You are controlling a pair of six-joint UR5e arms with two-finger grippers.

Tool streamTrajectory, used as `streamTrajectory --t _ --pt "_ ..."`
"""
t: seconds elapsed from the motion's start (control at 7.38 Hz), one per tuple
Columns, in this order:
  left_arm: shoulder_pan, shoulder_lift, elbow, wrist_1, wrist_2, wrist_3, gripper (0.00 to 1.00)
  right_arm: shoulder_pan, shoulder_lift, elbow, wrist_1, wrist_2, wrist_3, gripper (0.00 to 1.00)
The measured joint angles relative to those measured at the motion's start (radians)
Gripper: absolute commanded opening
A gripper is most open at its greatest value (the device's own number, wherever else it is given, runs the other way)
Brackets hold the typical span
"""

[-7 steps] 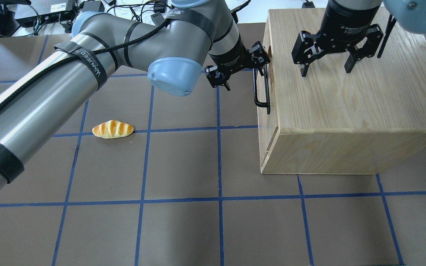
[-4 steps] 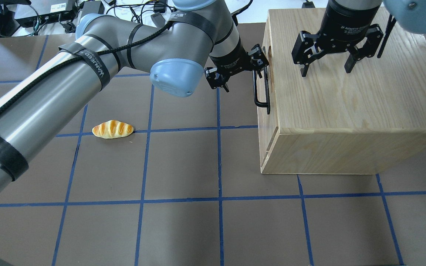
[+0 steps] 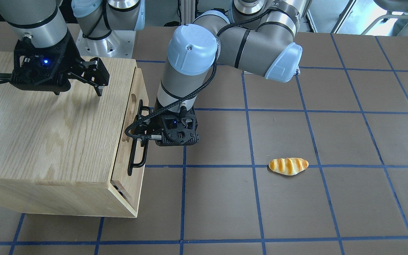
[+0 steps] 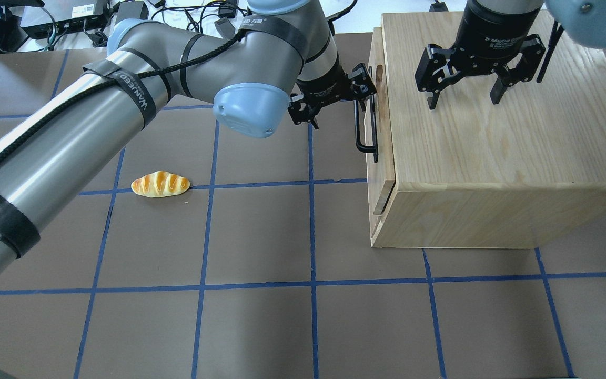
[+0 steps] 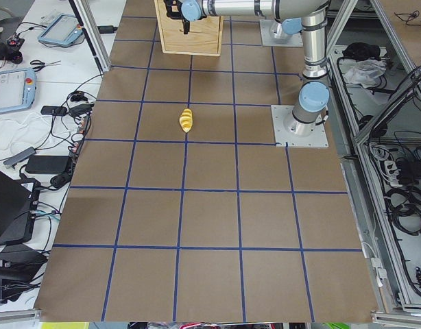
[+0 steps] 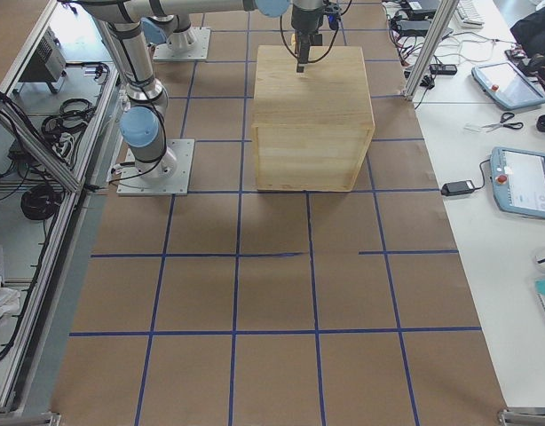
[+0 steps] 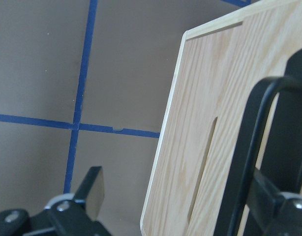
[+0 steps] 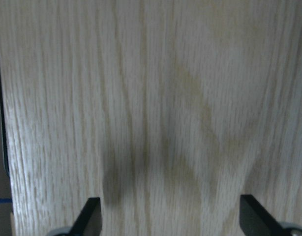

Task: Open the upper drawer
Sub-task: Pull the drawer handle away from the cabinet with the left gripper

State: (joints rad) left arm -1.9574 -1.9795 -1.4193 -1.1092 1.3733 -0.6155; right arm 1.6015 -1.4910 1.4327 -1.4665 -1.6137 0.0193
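The upper drawer (image 4: 382, 158) is a light-oak panel with an oval slot, standing slightly out from the cabinet (image 4: 492, 158); it also shows in the front view (image 3: 137, 88). Its black bar handle (image 4: 366, 126) runs along the front. My left gripper (image 4: 341, 110) is open and points down at the handle. In the left wrist view one finger (image 7: 281, 206) sits against the bar (image 7: 249, 147) on the drawer side, and the other finger (image 7: 92, 189) is out over the floor. My right gripper (image 4: 461, 97) is open and empty just above the cabinet top.
A bread roll (image 4: 160, 184) lies on the brown, blue-gridded table to the left of the cabinet. Cables and electronics (image 4: 61, 18) sit beyond the table's far left edge.
The left gripper has moved left with the handle, and the upper drawer has slid a little out of the cabinet. The right gripper has not moved.
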Motion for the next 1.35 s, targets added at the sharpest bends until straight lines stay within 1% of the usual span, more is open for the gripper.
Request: streamTrajectory --t 0.81,1.35 --pt "0.016 0.012 -0.005 -0.003 0.040 0.006 1.00 0.000 0.000 0.001 0.000 0.000 0.000 1.00" --pt "0.065 0.026 -0.008 -0.024 0.043 0.011 1.00 0.000 0.000 0.000 0.000 0.000 0.000 1.00"
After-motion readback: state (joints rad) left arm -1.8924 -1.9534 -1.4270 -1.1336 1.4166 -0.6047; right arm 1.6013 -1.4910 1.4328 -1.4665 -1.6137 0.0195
